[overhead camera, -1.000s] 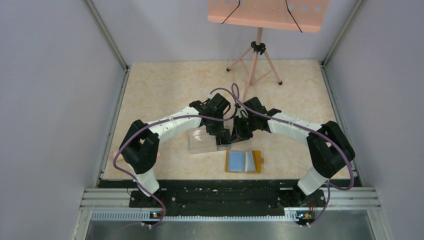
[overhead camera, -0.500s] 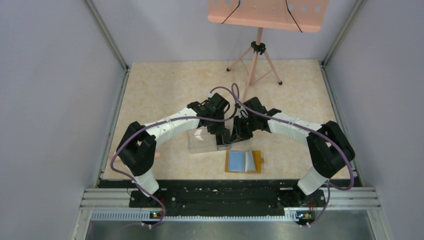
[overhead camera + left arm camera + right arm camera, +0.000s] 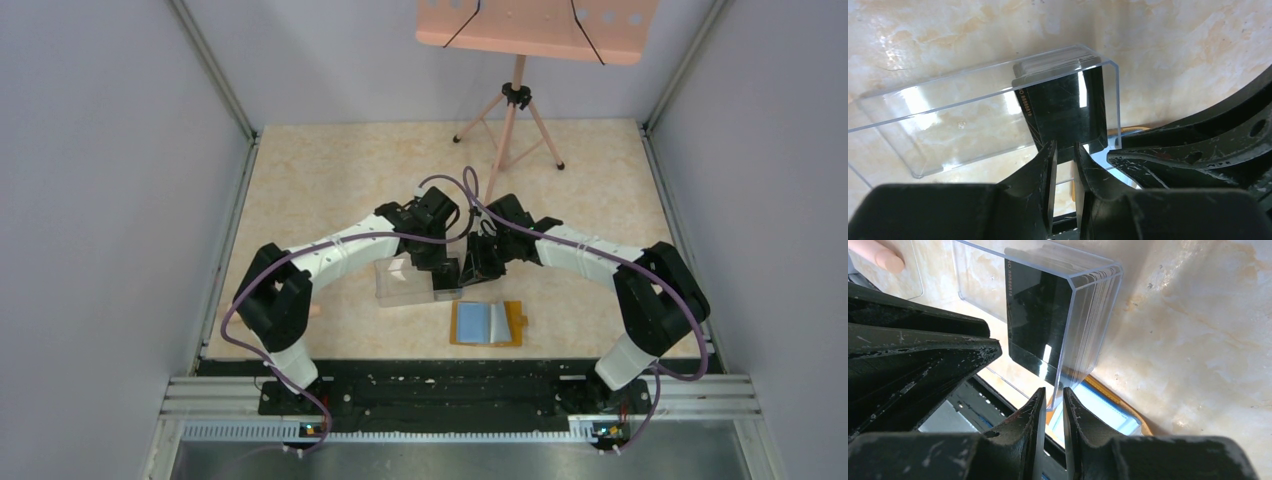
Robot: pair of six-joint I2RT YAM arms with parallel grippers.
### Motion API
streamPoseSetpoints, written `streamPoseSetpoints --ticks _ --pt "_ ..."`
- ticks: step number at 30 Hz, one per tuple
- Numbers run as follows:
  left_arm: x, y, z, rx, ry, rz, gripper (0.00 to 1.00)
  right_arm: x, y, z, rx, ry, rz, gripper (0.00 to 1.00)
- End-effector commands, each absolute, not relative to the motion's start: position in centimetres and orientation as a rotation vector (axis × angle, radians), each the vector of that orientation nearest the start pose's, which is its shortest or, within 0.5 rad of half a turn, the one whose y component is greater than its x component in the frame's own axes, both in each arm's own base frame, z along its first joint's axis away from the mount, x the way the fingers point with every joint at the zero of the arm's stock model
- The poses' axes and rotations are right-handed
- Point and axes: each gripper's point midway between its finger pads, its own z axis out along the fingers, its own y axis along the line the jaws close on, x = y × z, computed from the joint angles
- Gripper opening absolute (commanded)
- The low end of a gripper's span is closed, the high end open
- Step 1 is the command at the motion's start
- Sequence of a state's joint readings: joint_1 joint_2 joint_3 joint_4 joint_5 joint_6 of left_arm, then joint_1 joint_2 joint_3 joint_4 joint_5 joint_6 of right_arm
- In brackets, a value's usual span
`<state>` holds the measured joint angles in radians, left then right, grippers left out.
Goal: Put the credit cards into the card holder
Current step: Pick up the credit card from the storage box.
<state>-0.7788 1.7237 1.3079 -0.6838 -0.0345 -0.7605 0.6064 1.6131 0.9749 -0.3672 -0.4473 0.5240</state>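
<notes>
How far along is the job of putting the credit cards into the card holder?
Done: nothing yet. The card holder lies open, with no dark card visible in it. In hand: the left gripper is empty, part open above the credit cards in the clear box, and the right gripper clamps the box's wall. Remaining: pulling cards out and pocketing them.

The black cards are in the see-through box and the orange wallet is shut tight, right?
Not quite. The black cards are in the see-through box, but the orange wallet is not shut. It lies open on the table with its blue-grey pockets facing up. The top view shows it.
</notes>
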Motion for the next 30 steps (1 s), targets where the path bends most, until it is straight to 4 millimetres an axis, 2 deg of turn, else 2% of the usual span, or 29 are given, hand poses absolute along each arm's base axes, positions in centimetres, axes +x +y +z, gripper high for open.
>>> streamPoseSetpoints --ticks 1,8,15,21,27,30 --pt "27.1 -28.7 10.5 0.036 2.722 -0.354 0.25 23.4 28.5 7.9 -0.334 2.709 0.984 0.19" --pt "27.2 -28.5 9.8 0.041 2.738 -0.332 0.26 23.4 28.5 7.8 -0.337 2.711 0.981 0.19" --pt "27.1 -28.3 8.3 -0.005 2.768 -0.363 0.29 23.5 28.5 7.8 -0.34 2.712 0.976 0.21" --pt "26.8 -27.6 6.6 -0.049 2.82 -0.322 0.31 23.4 28.5 7.7 -0.341 2.716 0.978 0.22" --pt "26.5 -28.5 5.3 -0.049 2.864 -0.347 0.32 23.4 28.5 7.8 -0.343 2.714 0.978 0.22" --pt "26.2 -29.6 5.5 -0.04 2.873 -0.435 0.32 23.4 28.5 7.7 -0.344 2.714 0.98 0.22"
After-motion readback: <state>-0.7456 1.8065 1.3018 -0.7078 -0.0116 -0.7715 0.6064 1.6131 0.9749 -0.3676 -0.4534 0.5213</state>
